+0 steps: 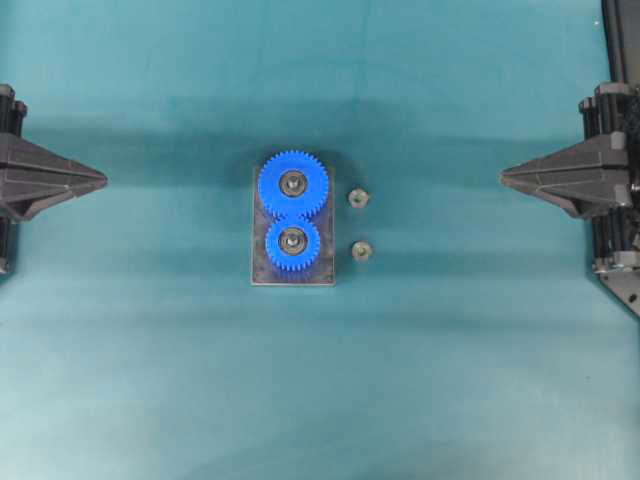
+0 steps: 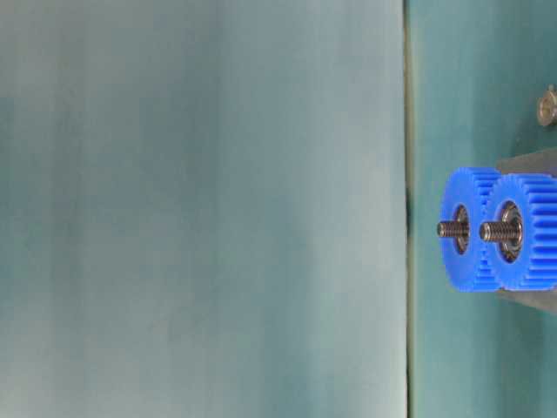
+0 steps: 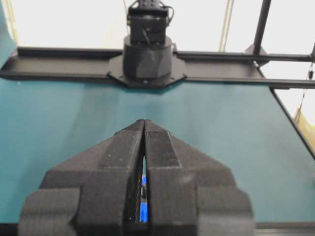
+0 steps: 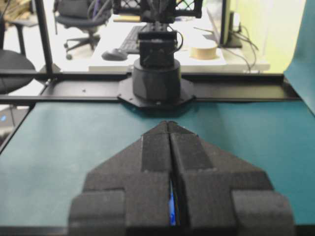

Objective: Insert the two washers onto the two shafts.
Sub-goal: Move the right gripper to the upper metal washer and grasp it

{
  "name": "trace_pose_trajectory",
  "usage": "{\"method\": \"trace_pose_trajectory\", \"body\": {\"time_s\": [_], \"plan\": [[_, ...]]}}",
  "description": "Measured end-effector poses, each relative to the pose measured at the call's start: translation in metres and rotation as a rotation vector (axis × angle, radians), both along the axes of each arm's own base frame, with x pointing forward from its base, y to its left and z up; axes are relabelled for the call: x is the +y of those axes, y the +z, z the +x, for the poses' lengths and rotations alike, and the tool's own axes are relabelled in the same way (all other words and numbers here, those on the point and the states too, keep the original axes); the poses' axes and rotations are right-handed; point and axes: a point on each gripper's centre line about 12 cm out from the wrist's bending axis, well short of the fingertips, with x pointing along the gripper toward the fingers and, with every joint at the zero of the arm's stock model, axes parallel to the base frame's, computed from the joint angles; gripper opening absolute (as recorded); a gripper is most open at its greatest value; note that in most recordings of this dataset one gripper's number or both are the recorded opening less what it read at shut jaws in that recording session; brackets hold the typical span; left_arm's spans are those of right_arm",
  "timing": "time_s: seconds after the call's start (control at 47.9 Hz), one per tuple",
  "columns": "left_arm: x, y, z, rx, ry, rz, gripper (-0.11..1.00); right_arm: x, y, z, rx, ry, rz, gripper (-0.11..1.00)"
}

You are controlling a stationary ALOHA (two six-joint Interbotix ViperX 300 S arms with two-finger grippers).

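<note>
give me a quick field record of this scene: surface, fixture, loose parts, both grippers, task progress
surface: teal table cover
fixture: grey base plate with a larger blue gear meshed with a smaller blue gear, each on a threaded shaft
loose parts: two small metal nuts and, lying on the cover beside the plate
left gripper: shut, empty, apart from the fixture
right gripper: shut, empty, apart from the fixture
task progress: not started; both nuts off the shafts
</note>
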Motion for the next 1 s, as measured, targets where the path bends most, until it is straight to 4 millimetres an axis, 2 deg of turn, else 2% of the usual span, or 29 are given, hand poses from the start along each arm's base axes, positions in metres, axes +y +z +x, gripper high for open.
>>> {"method": "trace_pose_trajectory", "body": {"time_s": [0.063,0.146,0.292,0.46,0.648,0.773,0.94,1.003], "plan": [[0.0,0.003,0.004,0.011,-0.005,-0.043,0.01,-0.002,-0.003,0.001,0.018,-0.011,0.011,0.02],[-0.005,0.005,0.015,0.066,-0.026,-0.091,0.01,-0.008,-0.019,0.006,0.163,-0.041,0.057,0.02],[-0.01,-0.005,0.032,0.209,-0.04,-0.096,0.01,-0.018,-0.045,0.015,0.469,-0.091,0.1,0.02],[-0.011,-0.014,0.049,0.355,-0.035,-0.067,0.01,-0.034,-0.058,0.032,0.631,-0.147,0.091,0.02],[-0.012,-0.018,0.06,0.417,-0.037,-0.051,0.01,-0.049,-0.087,0.066,0.834,-0.18,0.105,0.02],[-0.012,-0.021,0.061,0.432,-0.036,-0.051,0.01,-0.056,-0.115,0.096,0.964,-0.181,0.118,0.02],[-0.013,-0.021,0.061,0.434,-0.037,-0.05,0.01,-0.06,-0.141,0.127,1.058,-0.172,0.12,0.02],[-0.013,-0.021,0.06,0.434,-0.037,-0.05,0.01,-0.059,-0.149,0.136,1.08,-0.165,0.12,0.08]]}}
